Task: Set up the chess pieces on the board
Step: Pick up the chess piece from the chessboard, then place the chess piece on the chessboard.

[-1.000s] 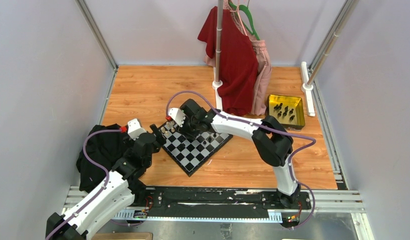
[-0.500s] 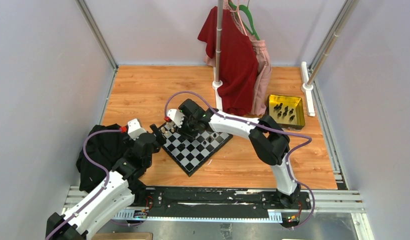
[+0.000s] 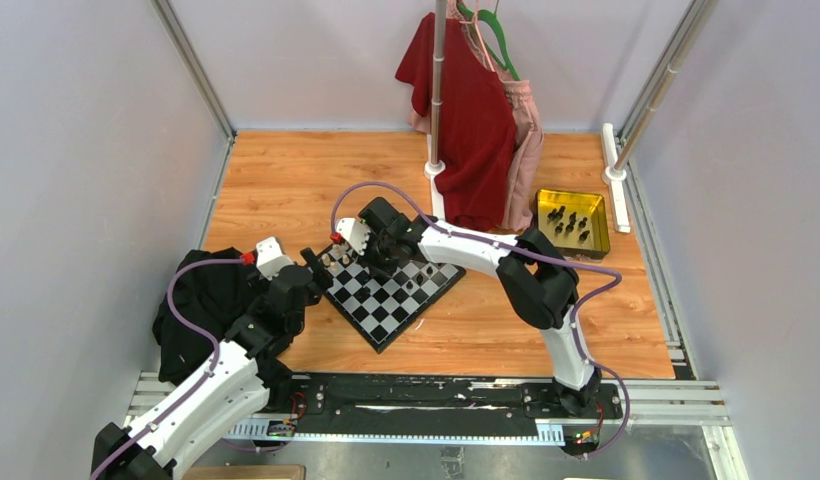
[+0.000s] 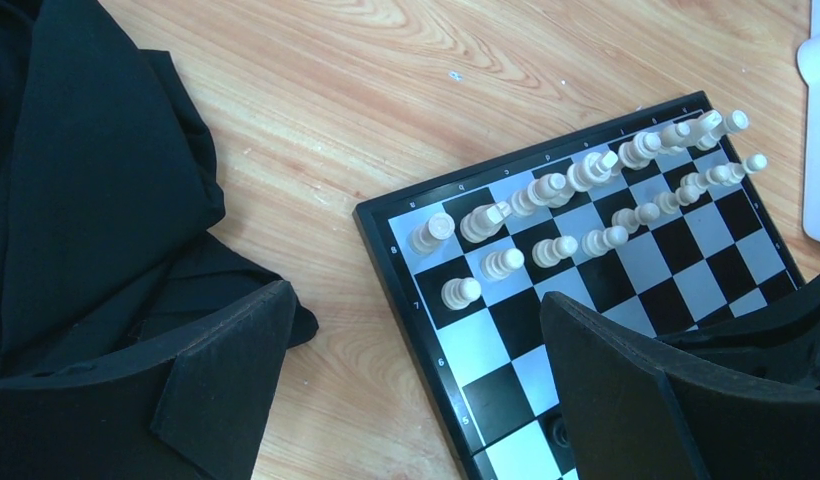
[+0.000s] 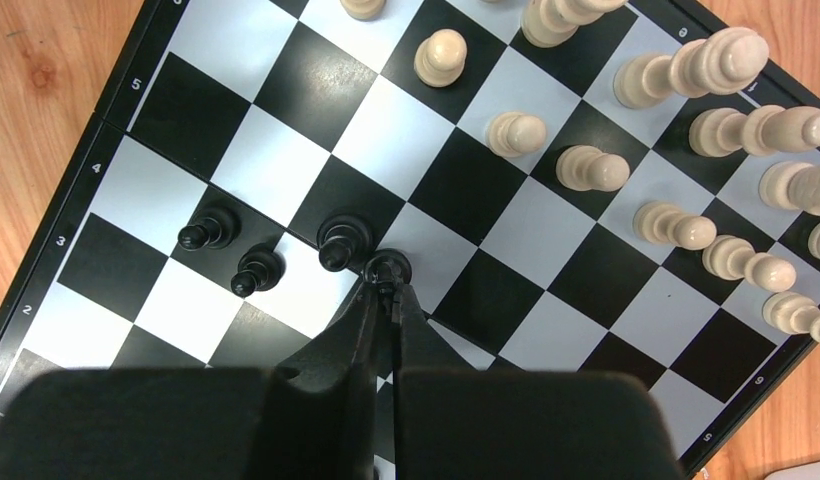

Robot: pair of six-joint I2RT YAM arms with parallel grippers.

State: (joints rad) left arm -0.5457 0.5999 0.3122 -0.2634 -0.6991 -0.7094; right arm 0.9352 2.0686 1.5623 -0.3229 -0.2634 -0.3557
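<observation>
Right arm [image 3: 466,245] had barely moved since a second ago, we saw the right jaws clenched on a black pawn [image 5: 386,268] over the board [image 5: 546,235], beside three black pieces [image 5: 256,270], the left jaws released wide above the board's corner, cream pieces [image 4: 546,190] in two rows.

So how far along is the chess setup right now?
Done: the pale cream chess pieces stand in two rows along one edge of the black-and-white checkered board. In hand: the right gripper is shut on a tiny black piece, beside three black pieces on the board. Remaining: more black pieces lie in the yellow translucent tray. The left gripper is open.
</observation>
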